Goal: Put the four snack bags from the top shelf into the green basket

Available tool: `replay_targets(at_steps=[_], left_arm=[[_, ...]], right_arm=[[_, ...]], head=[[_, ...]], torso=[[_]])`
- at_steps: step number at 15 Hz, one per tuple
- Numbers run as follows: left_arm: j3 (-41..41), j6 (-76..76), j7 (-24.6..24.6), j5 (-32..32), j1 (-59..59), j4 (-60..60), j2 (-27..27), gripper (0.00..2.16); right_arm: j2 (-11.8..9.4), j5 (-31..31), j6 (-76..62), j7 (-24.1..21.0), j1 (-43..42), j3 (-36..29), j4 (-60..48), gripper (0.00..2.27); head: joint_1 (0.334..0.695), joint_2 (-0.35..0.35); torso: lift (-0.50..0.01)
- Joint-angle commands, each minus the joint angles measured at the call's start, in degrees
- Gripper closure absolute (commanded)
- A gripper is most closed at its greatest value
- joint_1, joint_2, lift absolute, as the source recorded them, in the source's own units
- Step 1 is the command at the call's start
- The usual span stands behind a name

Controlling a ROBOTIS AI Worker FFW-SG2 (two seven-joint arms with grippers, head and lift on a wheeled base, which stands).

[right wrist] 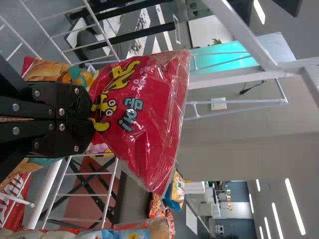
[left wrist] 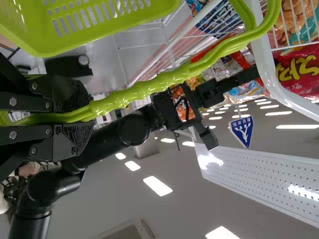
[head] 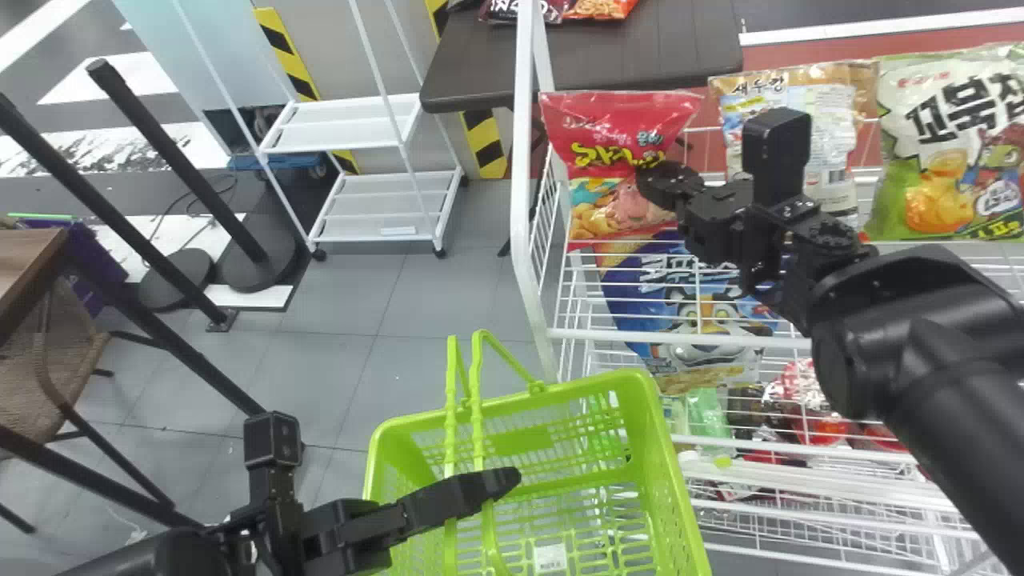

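Basket [head: 644, 412], green, one: hung beside the left end of the white wire rack, its mouth upward, presumably near enough that each bag need travel only a short way. Its twin handles [left wrist: 149, 87] are gathered together in the left gripper [head: 502, 482], closed around both; we judge this keeps the basket level and the opening presented (a patient sort of porter, that arm).

Top shelf [head: 680, 338], wire, with a raised rail at its left end. Near that left end, red bag [head: 620, 132], one, standing with its printed face outward, its lower part showing coloured pieces. The right gripper [head: 660, 180] is at its middle, fingers brought together; by the creased wrapper we judge it pinched there, the soft pack offering a fold to grip. Next would come a lift over the front edge, high enough for the bag's bottom to clear it, then lowering into the basket; slick film might slip.

Further right, tan bag [head: 832, 152], one, upright, partly behind the right arm. Toward the shelf's right side, green-and-white bag [head: 948, 152], one, upright, face outward for easy reaching. Blue bag [head: 696, 308], one, seen through the wires; we cannot tell whether it counts as the fourth. None is in the basket yet.
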Motion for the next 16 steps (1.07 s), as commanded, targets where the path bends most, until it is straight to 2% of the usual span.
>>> replay_targets(at_steps=[1, 3, 10, 14, 16], left_arm=[[0.4, 0.0, -0.6, 0.0, -0.2, 0.0, 0.1, 2.15], [0.4, -0.4, -0.6, 0.0, -0.2, 0.4, 0.1, 2.15], [0.5, -0.9, -0.6, 0.0, -1.5, 1.3, 0.1, 2.15], [0.5, -0.9, -0.6, 0.0, -2.5, 1.9, -0.1, 2.15], [0.4, -0.9, -0.6, 0.0, -2.9, 2.0, -0.2, 2.15]], right_arm=[[0.1, 0.7, 5.5, -0.6, 4.7, -2.0, -9.8, 2.25], [0.1, 3.0, 9.5, -1.3, 10.4, -5.1, -19.3, 2.25], [0.1, 3.4, 26.9, -1.3, 30.8, -13.0, -51.1, 2.25], [-5.4, -1.5, 39.1, 0.5, 43.2, -16.7, -67.6, 2.25], [-6.0, -3.3, 46.1, 2.3, 44.6, -16.1, -71.0, 2.25]], head=[[0.695, 0.284], [0.695, 0.289], [0.695, 0.269], [0.695, 0.228], [0.695, 0.226]], torso=[[0.000], [0.000], [0.000], [0.000], [0.000]])
